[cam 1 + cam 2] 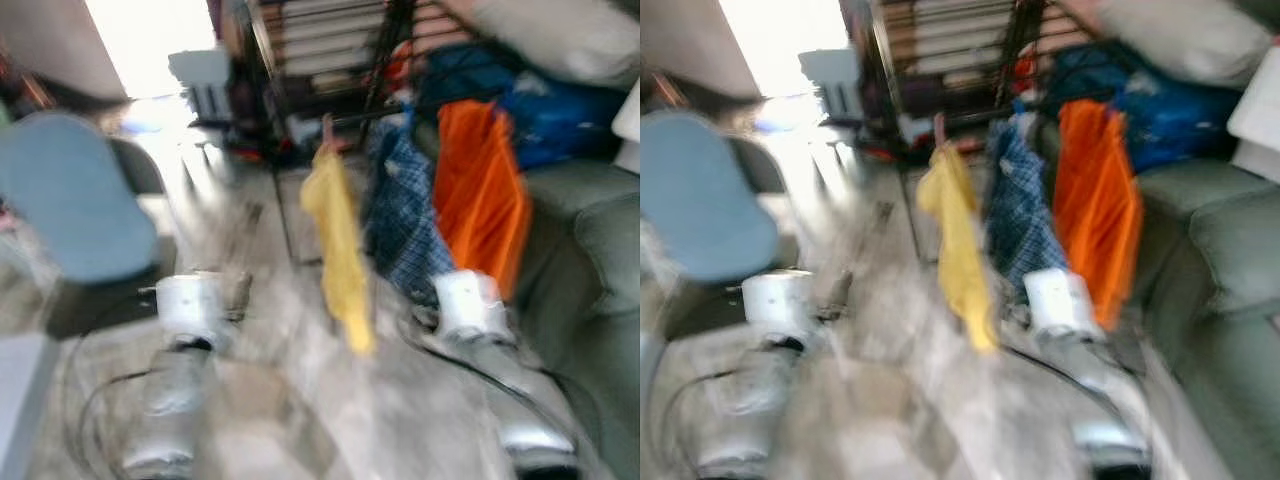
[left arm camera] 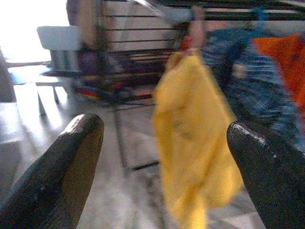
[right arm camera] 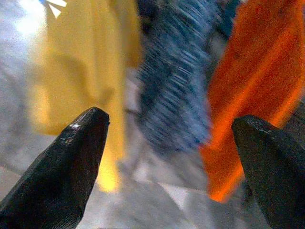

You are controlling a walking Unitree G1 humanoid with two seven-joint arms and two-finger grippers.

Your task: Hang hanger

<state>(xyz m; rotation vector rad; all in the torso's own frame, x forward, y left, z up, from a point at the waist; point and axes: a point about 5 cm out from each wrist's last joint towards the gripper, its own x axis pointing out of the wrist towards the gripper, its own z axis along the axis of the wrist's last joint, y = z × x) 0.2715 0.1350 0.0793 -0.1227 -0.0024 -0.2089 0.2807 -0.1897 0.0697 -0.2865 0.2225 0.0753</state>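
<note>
You had both grippers empty: left gripper (image 2: 164,176) and right gripper (image 3: 171,167) each had fingers spread wide. The yellow garment (image 1: 338,250) hung from the dark rack (image 1: 330,60), beside the blue checked one (image 1: 405,215) and orange one (image 1: 480,190) (all blurred).

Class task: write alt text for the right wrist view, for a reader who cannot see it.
Blurred close-up between two open black fingertips: three garments hang side by side, a yellow garment, a blue checked garment and an orange garment, above a pale floor.
</note>
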